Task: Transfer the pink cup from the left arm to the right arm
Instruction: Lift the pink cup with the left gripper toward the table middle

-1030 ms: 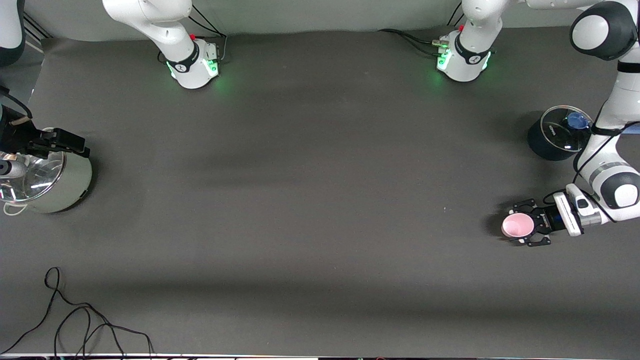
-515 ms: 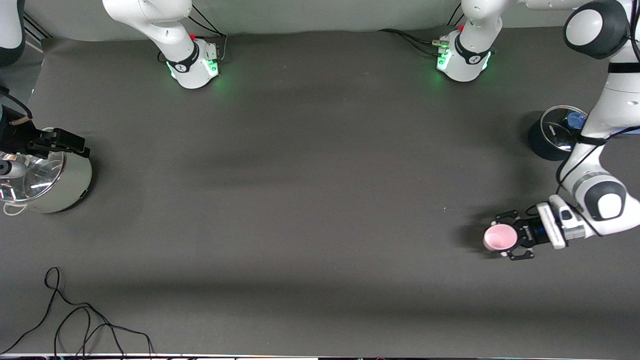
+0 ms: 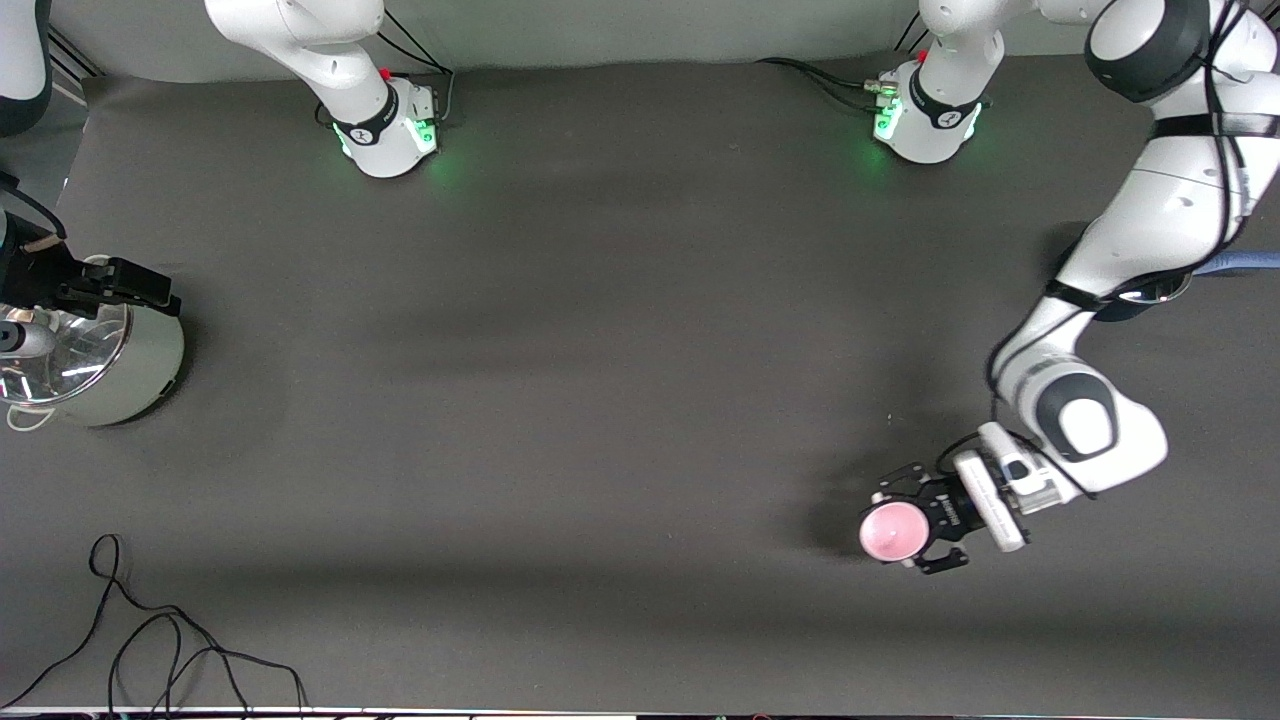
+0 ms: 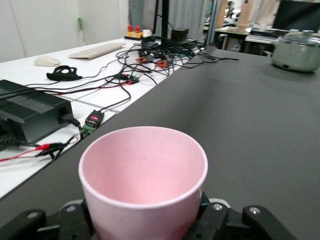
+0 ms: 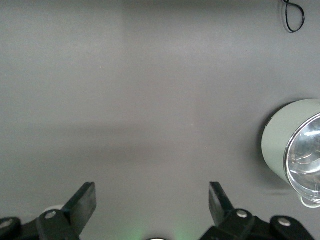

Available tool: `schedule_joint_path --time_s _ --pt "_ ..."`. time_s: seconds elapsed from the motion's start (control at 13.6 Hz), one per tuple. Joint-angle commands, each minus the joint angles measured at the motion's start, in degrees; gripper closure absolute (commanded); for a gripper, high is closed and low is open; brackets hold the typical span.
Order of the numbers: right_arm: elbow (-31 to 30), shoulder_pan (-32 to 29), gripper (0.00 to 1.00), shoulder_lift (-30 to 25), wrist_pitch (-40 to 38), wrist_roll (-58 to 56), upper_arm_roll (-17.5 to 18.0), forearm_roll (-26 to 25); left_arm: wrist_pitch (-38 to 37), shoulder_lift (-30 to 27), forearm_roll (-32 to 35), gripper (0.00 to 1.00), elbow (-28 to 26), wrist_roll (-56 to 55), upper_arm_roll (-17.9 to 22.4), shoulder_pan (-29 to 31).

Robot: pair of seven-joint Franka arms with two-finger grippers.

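The pink cup (image 3: pixel 890 531) is upright between the fingers of my left gripper (image 3: pixel 899 531), which is shut on it. It is held well above the table, toward the left arm's end. In the left wrist view the cup (image 4: pixel 143 175) fills the lower middle, open side up and empty, with the left gripper (image 4: pixel 145 217) clasping its lower wall. My right gripper (image 3: pixel 150 290) waits at the right arm's end of the table, over the edge of a pot. It is open and empty in the right wrist view (image 5: pixel 152 192).
A pale green pot with a glass lid (image 3: pixel 100 365) stands under the right gripper; it also shows in both wrist views (image 5: pixel 295 145) (image 4: pixel 296 52). A dark pot (image 3: pixel 1118 307) is mostly hidden by the left arm. A black cable (image 3: pixel 150 640) lies near the front edge.
My left arm has carried the pink cup toward the middle of the table and nearer to the front camera. The right arm has not moved.
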Motion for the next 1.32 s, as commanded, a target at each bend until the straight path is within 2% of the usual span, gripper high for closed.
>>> schedule_joint_path --time_s 0.0,0.22,0.37,0.52,0.74,1.03,1.25 --pt "0.83 0.36 0.0 0.26 -0.57 -0.04 -0.31 0.83 13.06 -0.13 -1.52 1.0 2.8 -7.94 -4.29 -5.88" --pt "0.84 0.36 0.0 0.34 -0.57 -0.04 -0.31 0.83 30.64 -0.3 -1.08 1.0 6.31 -19.27 -6.77 -16.32" --pt "0.92 0.36 0.0 0.34 -0.57 -0.04 -0.31 0.83 42.5 -0.31 -0.64 1.0 9.82 -26.14 -6.68 -24.85" --pt "0.92 0.36 0.0 0.43 -0.57 -0.04 -0.31 0.91 52.36 -0.22 -0.91 1.0 12.46 -34.47 -4.67 -34.77" --pt "1.01 0.36 0.0 0.43 -0.57 -0.04 -0.31 0.91 56.0 -0.92 -0.91 1.0 14.57 -42.41 1.83 -46.04" --pt "0.92 0.36 0.0 0.43 -0.57 -0.04 -0.31 0.91 56.98 -0.92 -1.26 1.0 17.48 -44.26 8.42 -57.56" --pt "1.27 0.36 0.0 0.52 -0.22 0.05 -0.05 1.0 56.98 -0.66 -1.26 1.0 19.68 -51.45 19.82 -67.48"
